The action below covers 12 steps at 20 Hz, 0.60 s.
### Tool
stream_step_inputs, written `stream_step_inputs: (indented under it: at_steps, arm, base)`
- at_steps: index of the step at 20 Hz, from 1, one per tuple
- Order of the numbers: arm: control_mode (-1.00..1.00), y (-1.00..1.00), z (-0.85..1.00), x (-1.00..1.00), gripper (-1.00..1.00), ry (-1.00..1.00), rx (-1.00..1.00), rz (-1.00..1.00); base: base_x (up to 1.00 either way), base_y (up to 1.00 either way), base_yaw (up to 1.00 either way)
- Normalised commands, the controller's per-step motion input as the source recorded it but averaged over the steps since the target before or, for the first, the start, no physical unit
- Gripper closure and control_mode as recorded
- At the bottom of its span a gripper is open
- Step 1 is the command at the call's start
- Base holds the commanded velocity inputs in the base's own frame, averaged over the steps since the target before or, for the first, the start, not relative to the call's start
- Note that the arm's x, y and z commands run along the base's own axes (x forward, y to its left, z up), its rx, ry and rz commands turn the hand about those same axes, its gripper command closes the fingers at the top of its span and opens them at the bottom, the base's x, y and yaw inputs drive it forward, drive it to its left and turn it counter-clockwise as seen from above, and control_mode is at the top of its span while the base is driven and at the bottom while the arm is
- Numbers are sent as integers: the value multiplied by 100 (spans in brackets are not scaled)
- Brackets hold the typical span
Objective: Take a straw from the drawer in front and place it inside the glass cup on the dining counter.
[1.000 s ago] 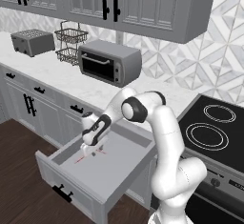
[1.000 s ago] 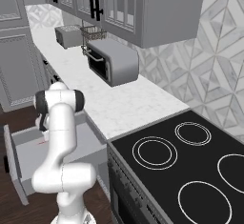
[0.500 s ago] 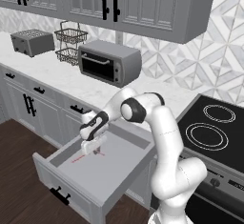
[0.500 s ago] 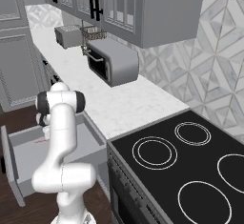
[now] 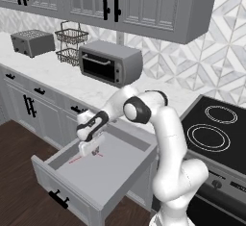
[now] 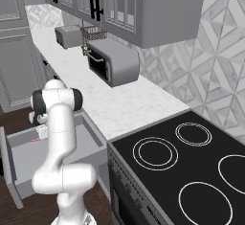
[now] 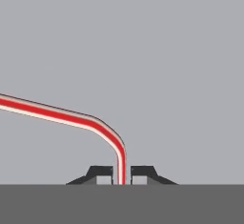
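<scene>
The grey drawer (image 5: 113, 169) stands pulled out below the white counter. My gripper (image 5: 90, 151) reaches down into it, shut on the thin red straw (image 5: 75, 160), which lies low over the drawer's grey floor. In the hand view the straw (image 7: 57, 114) runs in from the left, bends and passes between my two finger tips, with the gripper (image 7: 122, 173) closed on it over the drawer floor (image 7: 152, 51). From the right base view the gripper (image 6: 42, 133) sits at the drawer's (image 6: 28, 157) back left. The glass cup and the dining counter are out of view.
On the white counter behind the drawer stand a toaster oven (image 5: 109, 64), a wire basket (image 5: 71, 44) and a toaster (image 5: 32, 42). A black stovetop (image 5: 216, 129) lies to the right. Grey wall cabinets (image 5: 139, 4) hang overhead. Dark wood floor (image 5: 19, 148) lies left of the drawer.
The jaws have closed on the straw inside the drawer. The arm has stayed almost in the same place.
</scene>
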Motion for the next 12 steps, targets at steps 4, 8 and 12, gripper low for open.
stream_step_inputs:
  at_steps: [4, 8, 12]
  arm:
    - [-100, -7, 100, -86, 100, -40, 1, 0]
    - [-100, -17, 100, -62, 100, -41, 4, 0]
    - [-100, -18, 100, -48, 100, -39, 5, 0]
  base:
    - [0, 0, 0]
    - [0, 0, 0]
    - [0, 0, 0]
